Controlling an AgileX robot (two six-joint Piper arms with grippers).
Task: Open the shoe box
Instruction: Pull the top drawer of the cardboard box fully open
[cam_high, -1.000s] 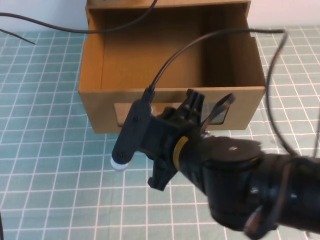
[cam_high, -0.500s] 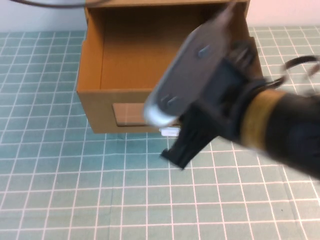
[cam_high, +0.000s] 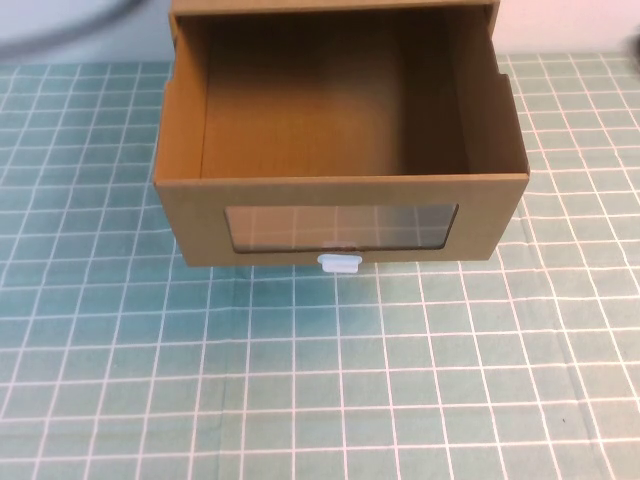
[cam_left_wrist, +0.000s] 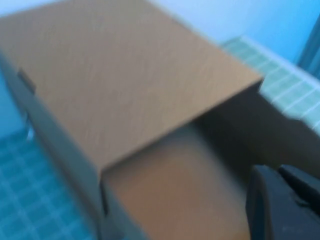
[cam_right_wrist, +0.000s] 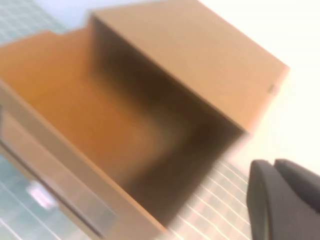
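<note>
Calling the shoe box open, upper centre of frame; job looks done.
Both outside the high view: right gripper closed, empty; left gripper, I cannot tell.

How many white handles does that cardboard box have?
1: the white handle sits bottom-centre on the shoe box front. Other sides are hidden. The left gripper and right gripper are near the box.

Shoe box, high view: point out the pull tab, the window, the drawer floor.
pull tab (cam_high: 339, 262), high view, centre of white tab.
window (cam_high: 340, 227), high view, middle of pane.
drawer floor (cam_high: 320, 120), high view, bare cardboard middle.
left gripper (cam_left_wrist: 282, 202), right gripper (cam_right_wrist: 285, 195): wrist views only, dark corner shape.
</note>
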